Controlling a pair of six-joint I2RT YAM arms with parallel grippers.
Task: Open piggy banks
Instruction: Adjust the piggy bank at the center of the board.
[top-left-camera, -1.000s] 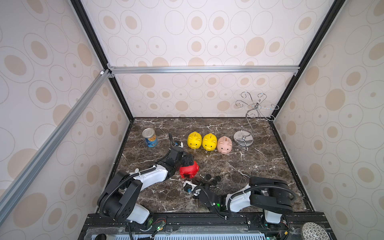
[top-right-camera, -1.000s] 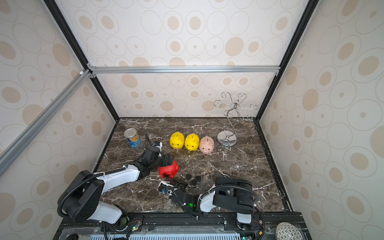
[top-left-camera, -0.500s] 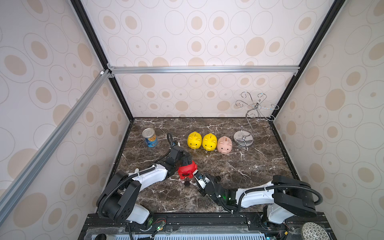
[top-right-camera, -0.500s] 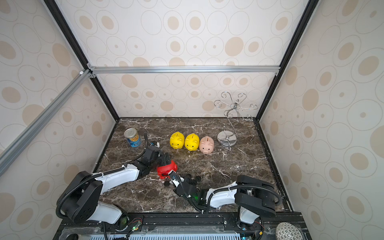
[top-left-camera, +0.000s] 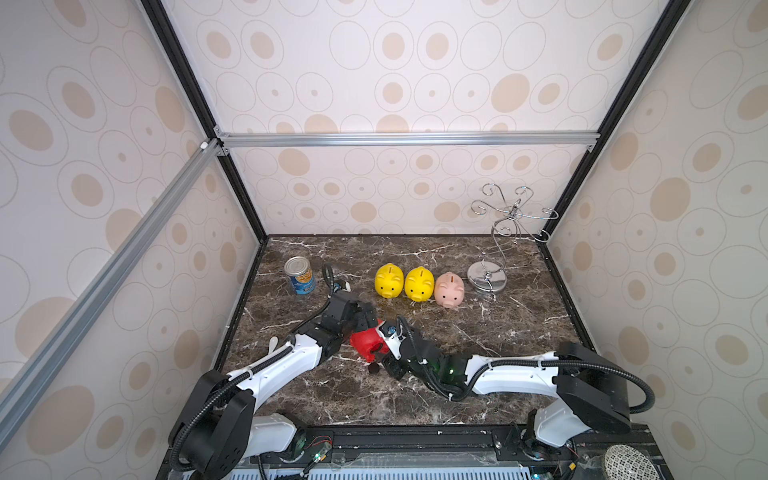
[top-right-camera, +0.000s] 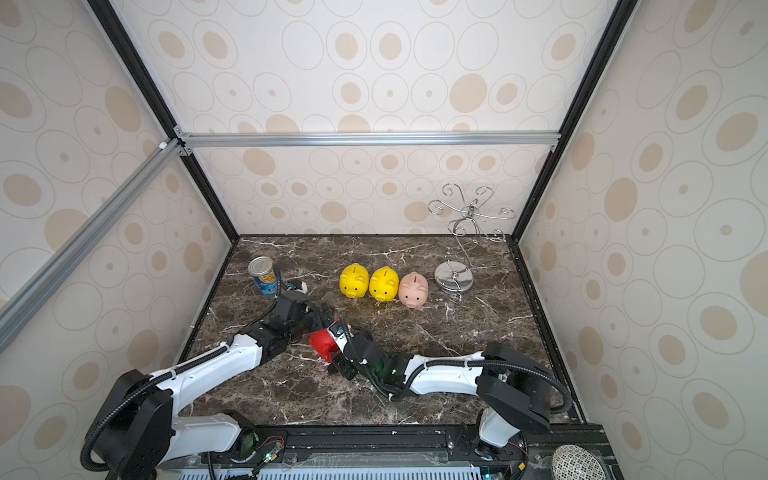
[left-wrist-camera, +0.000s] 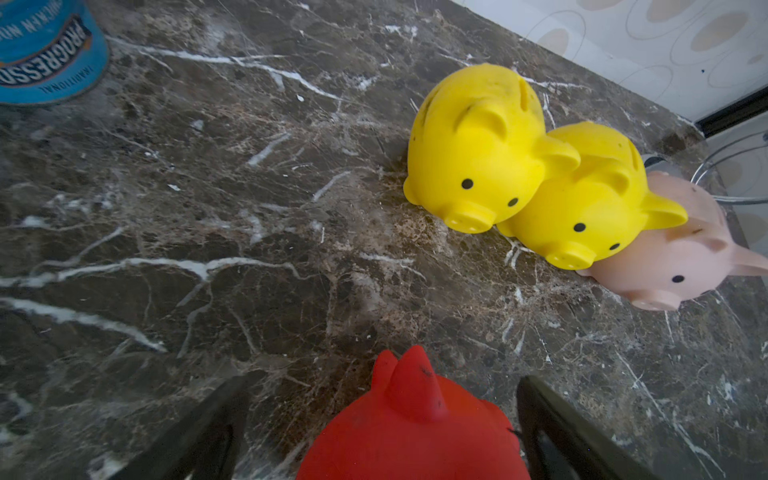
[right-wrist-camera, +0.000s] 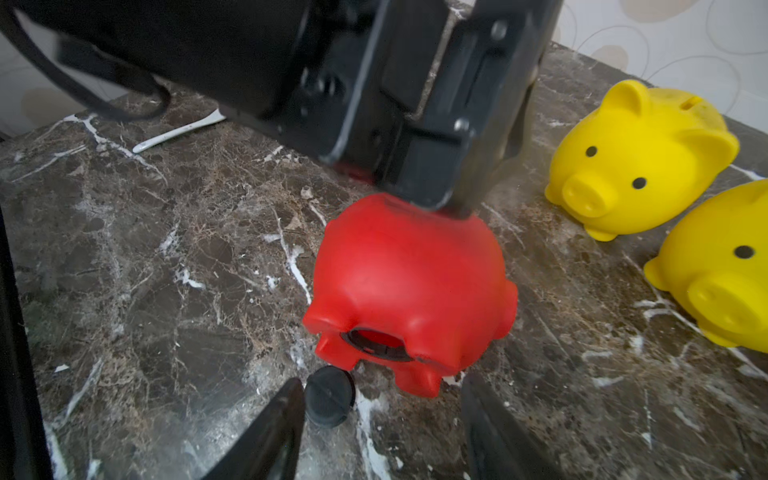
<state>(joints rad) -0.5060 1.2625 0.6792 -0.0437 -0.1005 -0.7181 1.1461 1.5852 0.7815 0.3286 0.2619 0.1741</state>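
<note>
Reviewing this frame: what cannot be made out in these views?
- Undersides of the two yellow plastic piggy banks and the pale pink plastic piggy bank: all views, they stand on them.
- Coin slot of the red plastic piggy bank: right wrist view, covered by the left gripper; left wrist view, past the edge.
- Blue-labelled tin can: left wrist view, mostly cut by the edge.

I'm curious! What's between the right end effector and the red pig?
A black round plug lies on the marble, by the red pig's open hole; the right wrist view shows it.
</note>
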